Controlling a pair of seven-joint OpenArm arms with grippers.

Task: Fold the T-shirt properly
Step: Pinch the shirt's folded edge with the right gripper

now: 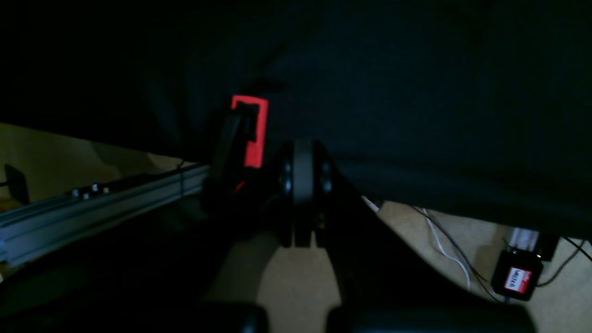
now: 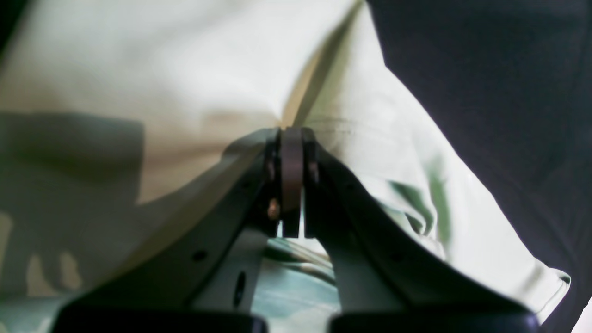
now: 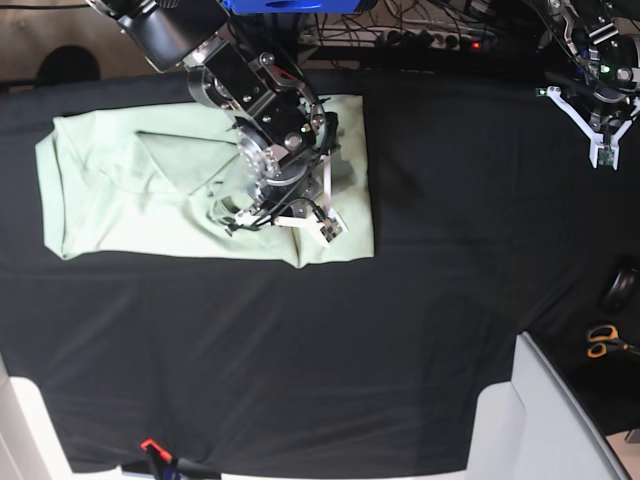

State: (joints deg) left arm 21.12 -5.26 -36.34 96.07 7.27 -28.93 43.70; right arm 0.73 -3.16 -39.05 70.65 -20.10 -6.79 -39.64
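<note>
Starting at the left of the base view, I see the T-shirt (image 3: 130, 190) lying on the black tablecloth (image 3: 300, 350) over the desk, partly folded, its left edge turned in and creases running toward the middle. At its right half my right tool (image 3: 232, 222) is down on the cloth; in the right wrist view its jaws are pressed together with a ridge of fabric rising just ahead of them, so I judge it pinched on the T-shirt, though the bite itself is hidden. Far right, my left tool (image 3: 603, 150) hangs over bare tablecloth, jaws narrow and holding nothing, well apart from the shirt.

My worry is the grip: if it has caught only the top layer, lifting would peel the fold apart. If it has snagged the tablecloth too, the whole shirt drags and skews. With one arm working alone, the far corner may trail and wrinkle.
</note>
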